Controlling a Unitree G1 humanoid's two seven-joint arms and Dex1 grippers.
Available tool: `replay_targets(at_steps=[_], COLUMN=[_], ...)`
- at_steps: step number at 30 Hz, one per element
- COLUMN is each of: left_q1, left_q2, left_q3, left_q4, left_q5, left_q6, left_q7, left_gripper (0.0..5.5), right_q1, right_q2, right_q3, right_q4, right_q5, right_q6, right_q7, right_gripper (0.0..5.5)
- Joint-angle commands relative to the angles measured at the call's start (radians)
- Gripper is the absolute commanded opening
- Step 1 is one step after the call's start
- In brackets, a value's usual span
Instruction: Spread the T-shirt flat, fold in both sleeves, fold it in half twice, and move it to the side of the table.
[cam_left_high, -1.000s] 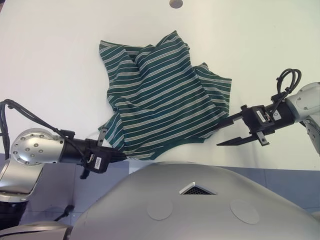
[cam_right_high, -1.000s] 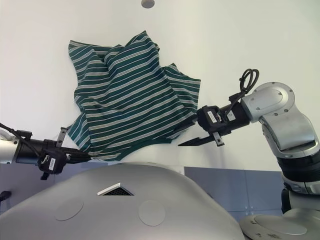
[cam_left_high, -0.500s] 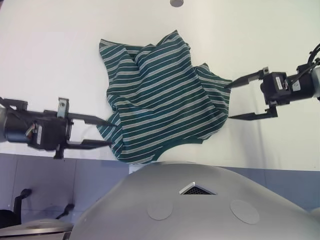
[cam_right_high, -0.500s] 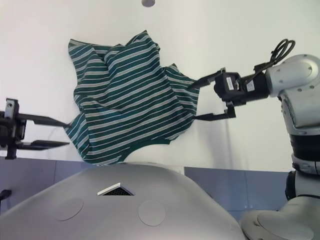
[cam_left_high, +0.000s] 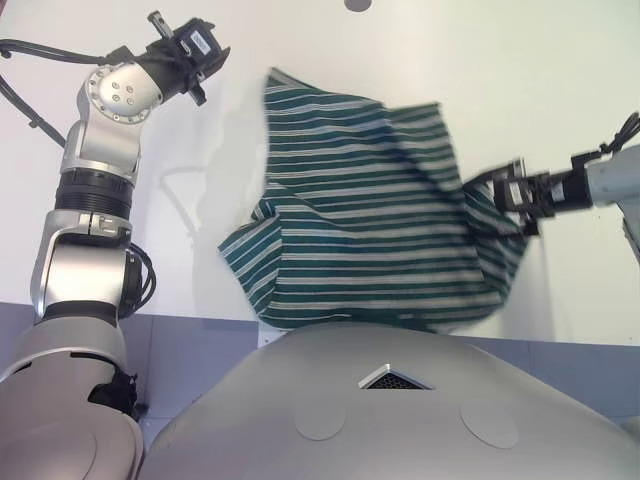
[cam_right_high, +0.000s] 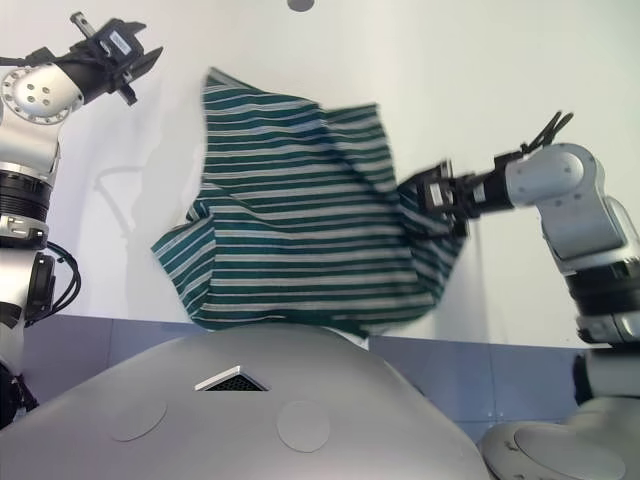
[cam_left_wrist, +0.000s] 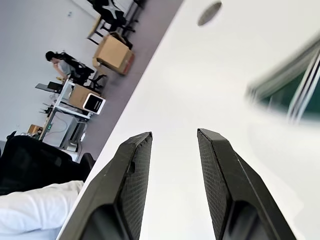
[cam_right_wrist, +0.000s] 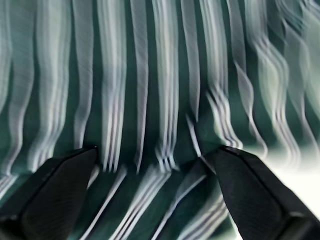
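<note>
T-shirt (cam_left_high: 365, 215), dark green with pale stripes, lies rumpled on the white table (cam_left_high: 560, 60), around the middle and reaching toward the near edge. Its near-left corner spreads out toward the left, and its right side is bunched into folds.

1. Left gripper (cam_left_wrist: 172, 136): raised over the far-left part of the table, well apart from the shirt. Its 2 black fingers (cam_left_wrist: 132, 170) stand apart with a clear gap between them. They hold nothing and touch nothing; bare table top shows through the gap.

2. Right gripper (cam_right_wrist: 156, 152): at the right edge of the shirt, in against the bunched cloth. Its 2 fingers (cam_right_wrist: 55, 185) are spread wide, with striped cloth lying across the whole gap. Whether the tips press on the cloth cannot be told.

3. Differences between views: the eye views show the shirt's whole outline and both arms. The left wrist view shows a blurred edge of the shirt, a round grey disc (cam_left_wrist: 209, 13) set in the table's far part, and a cardboard box (cam_left_wrist: 114, 54) on the floor beyond. The right wrist view shows how far those fingers stand apart.
</note>
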Motion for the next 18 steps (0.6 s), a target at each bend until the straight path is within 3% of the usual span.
replay_targets(at_steps=[1, 4, 8, 10, 12, 15, 18], left_q1=[-0.085, -0.104, -0.193, -0.206, -0.174, -0.034, 0.062], left_q2=[0.020, -0.029, -0.170, -0.224, -0.256, -0.249, -0.219], left_q3=[-0.089, -0.093, 0.050, 0.064, 0.020, -0.133, -0.222], left_q4=[0.247, 0.289, 0.230, 0.203, 0.168, 0.076, 0.012], left_q5=[0.155, 0.136, -0.076, -0.105, -0.073, 0.041, 0.110], left_q6=[-0.118, -0.219, -0.220, -0.224, -0.250, -0.344, -0.400], left_q7=[0.067, 0.030, 0.014, 0.017, 0.003, -0.078, -0.132], left_gripper=[1.66, 1.66, 1.66, 1.66, 1.66, 1.66, 1.66], right_q1=[0.073, 0.053, -0.011, -0.093, -0.172, -0.275, -0.290], right_q2=[-0.026, 0.039, 0.087, 0.144, 0.219, 0.321, 0.344], right_q3=[-0.084, -0.110, -0.134, -0.120, -0.091, -0.042, -0.010], right_q4=[-0.274, -0.301, -0.219, -0.132, -0.037, 0.143, 0.225], right_q5=[0.258, 0.267, 0.181, 0.097, 0.003, -0.162, -0.245], right_q6=[0.144, 0.209, 0.213, 0.193, 0.172, 0.130, 0.080], right_q7=[0.048, -0.064, -0.191, -0.288, -0.398, -0.570, -0.615], right_gripper=[4.18, 4.18, 4.18, 4.18, 4.18, 4.18, 4.18])
